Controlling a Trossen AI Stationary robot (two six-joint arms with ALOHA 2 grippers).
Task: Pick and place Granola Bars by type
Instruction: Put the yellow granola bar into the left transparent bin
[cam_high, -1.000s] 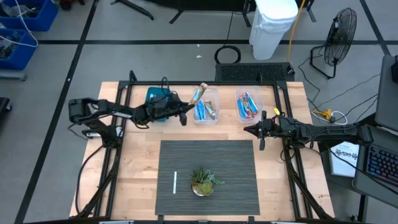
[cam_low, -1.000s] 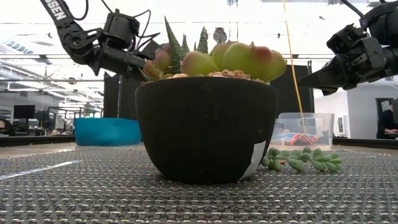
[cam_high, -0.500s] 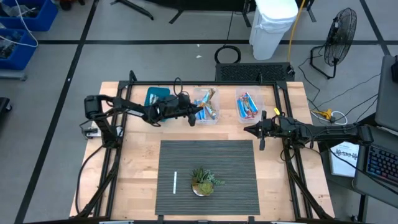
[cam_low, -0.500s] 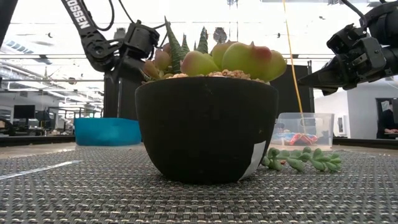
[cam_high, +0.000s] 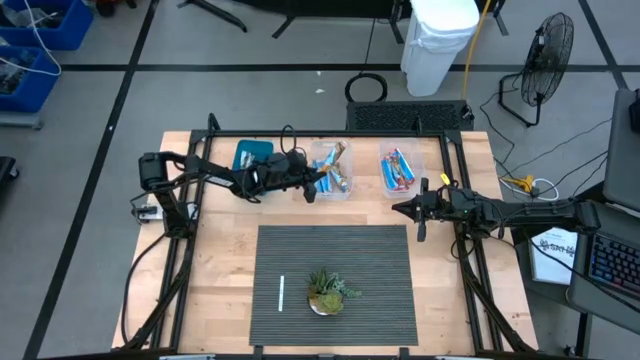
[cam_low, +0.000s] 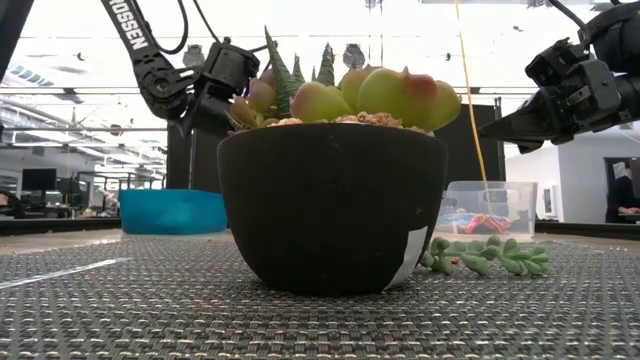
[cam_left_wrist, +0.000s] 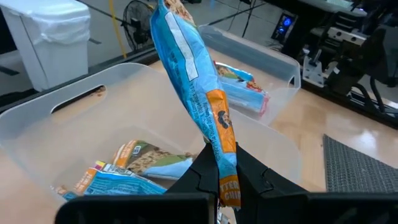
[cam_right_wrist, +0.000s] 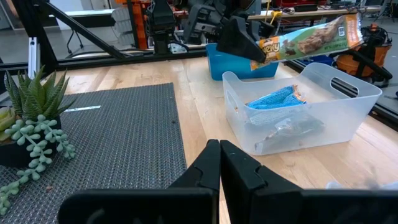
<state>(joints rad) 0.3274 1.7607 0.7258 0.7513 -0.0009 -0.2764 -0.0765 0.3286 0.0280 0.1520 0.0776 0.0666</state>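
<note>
Left wrist view: left end effector (cam_left_wrist: 225, 180) pinches a granola bar (cam_left_wrist: 194, 87) above the clear bin (cam_left_wrist: 93, 118).

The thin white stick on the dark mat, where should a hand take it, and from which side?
Grip the white stick at its middle, from straight above, closing across its narrow width; it lies flat on the mat, apart from the plant.

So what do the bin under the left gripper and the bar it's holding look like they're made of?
The bin looks like thin translucent plastic, frosted: the bars inside show through its walls. The bar in the left gripper seems wrapped in glossy printed film, likely plastic or foil; it creases and catches highlights.
</note>
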